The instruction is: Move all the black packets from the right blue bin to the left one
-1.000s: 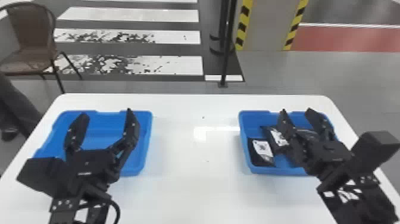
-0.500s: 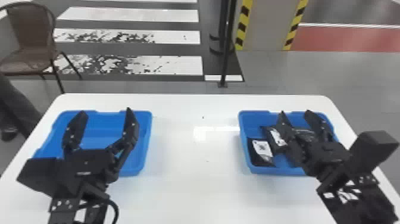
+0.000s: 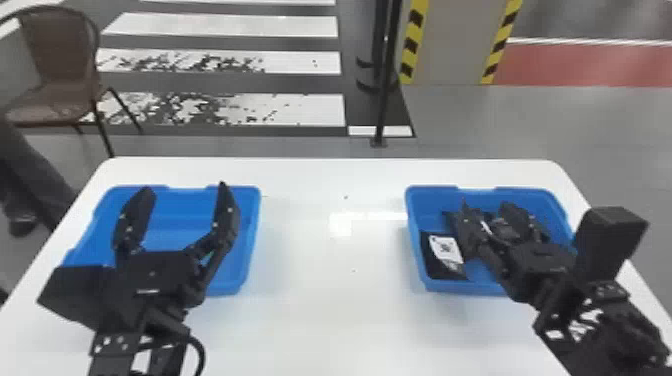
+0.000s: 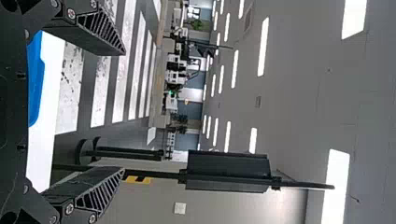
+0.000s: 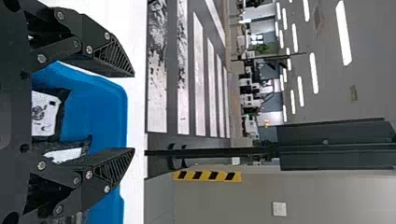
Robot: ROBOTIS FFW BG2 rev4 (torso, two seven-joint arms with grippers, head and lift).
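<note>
Right gripper (image 3: 487, 207), fingers spread, hangs over the right blue bin (image 3: 450, 287), with a black packet (image 3: 446, 252) lying just left of its fingers, beside the bin's left wall.

White table (image 3: 345, 310); brown chair (image 3: 60, 45) beyond left corner; white floor stripes (image 3: 305, 107); yellow-black-edged pillar (image 3: 450, 40); lit ceiling lights (image 4: 263, 46).

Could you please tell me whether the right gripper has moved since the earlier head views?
Yes: judged against the right blue bin in the head view, the right gripper has shifted toward the robot's left and slightly down the picture.
</note>
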